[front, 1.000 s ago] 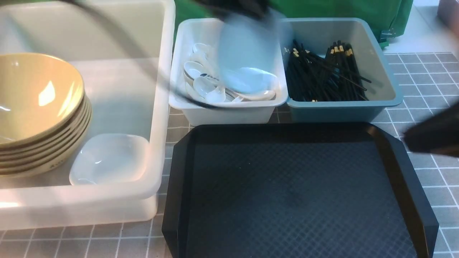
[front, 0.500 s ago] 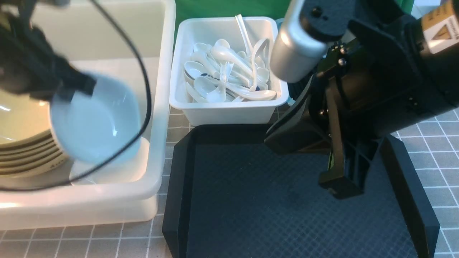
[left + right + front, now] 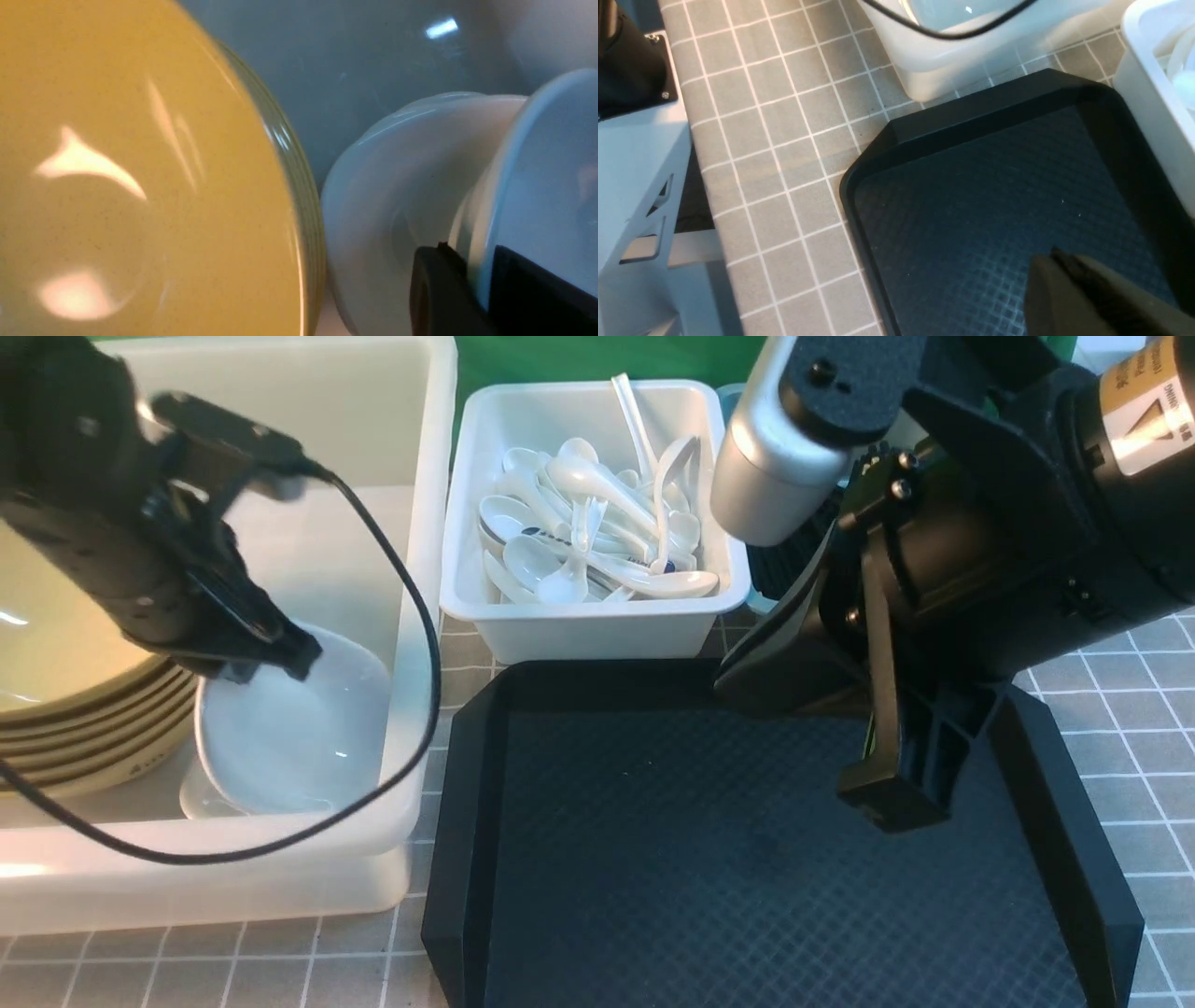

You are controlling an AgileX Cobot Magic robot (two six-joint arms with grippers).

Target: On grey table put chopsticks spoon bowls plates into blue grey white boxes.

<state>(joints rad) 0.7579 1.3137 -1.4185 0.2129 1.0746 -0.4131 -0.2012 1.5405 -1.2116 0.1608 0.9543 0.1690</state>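
White plate clamped by its rim in closed left jaws, tilted low over another plate in translucent tub beside tan bowls; right jaws closed, empty, over black tray; could chip or slide off-stack if released while tilted.

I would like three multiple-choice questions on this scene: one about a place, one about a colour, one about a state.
1. Where is the plate in the left gripper?
A. on the grey table
B. in the large white tub, beside the bowls
C. in the spoon bin

2. What colour are the bowls?
A. tan-yellow
B. blue
C. red

3. What does the right gripper hold?
A. a spoon
B. nothing
C. chopsticks

1 B: it hangs tilted inside the tub's walls.
2 A: the left wrist view shows it.
3 B: its shut fingers hover bare over the black tray.
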